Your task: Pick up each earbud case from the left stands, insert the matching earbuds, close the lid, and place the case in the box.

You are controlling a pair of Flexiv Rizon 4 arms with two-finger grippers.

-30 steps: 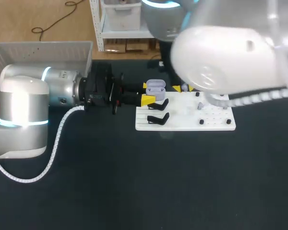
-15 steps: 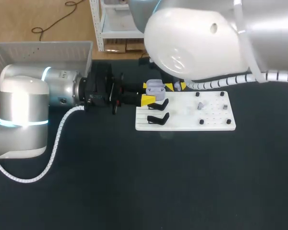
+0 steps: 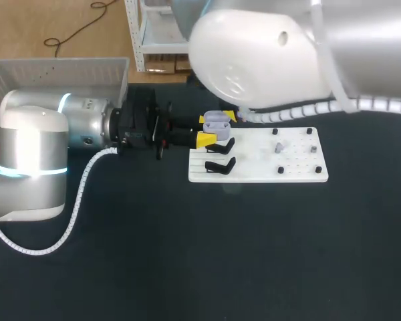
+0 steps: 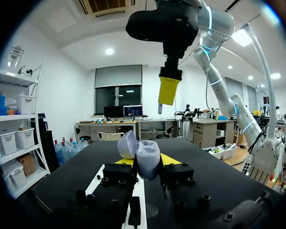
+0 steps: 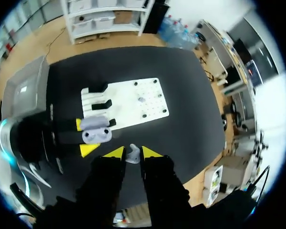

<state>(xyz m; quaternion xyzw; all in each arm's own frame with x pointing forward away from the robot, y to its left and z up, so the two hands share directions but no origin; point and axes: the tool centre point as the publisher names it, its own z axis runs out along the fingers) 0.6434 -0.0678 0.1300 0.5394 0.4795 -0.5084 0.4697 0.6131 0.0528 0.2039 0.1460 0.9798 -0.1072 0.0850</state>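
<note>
Your right arm [image 3: 267,60] has swung left along the far side of the table [image 3: 187,267] over the last second. That has carried its claw from over the board to just beside the case. Your left arm [image 3: 33,154] has not budged.

The grey box [image 3: 53,70] sits at the far left, behind that left arm. The white board [image 3: 294,170] lies right of centre, with black stands [image 3: 220,165] at its left end.

The left claw [image 3: 204,129] is clamped on the lilac case [image 3: 216,122] and holds it over the board's far left corner. The lid [image 4: 126,144] is tipped open (the right wrist view shows both pockets facing up). The right claw [image 5: 132,152] is nearly closed, pinching a small earbud [image 5: 132,156] at its very tips. It hangs above the case and slightly to the right. What looks like a second earbud [image 3: 279,147] stands on the board.

Watch the descent. The earbud is held only by the tips, so a slightly off-centre approach could catch it on the pocket rim and twist it loose. The right claw could also clip the open lid, or push the case askew in the left claw's grip.
</note>
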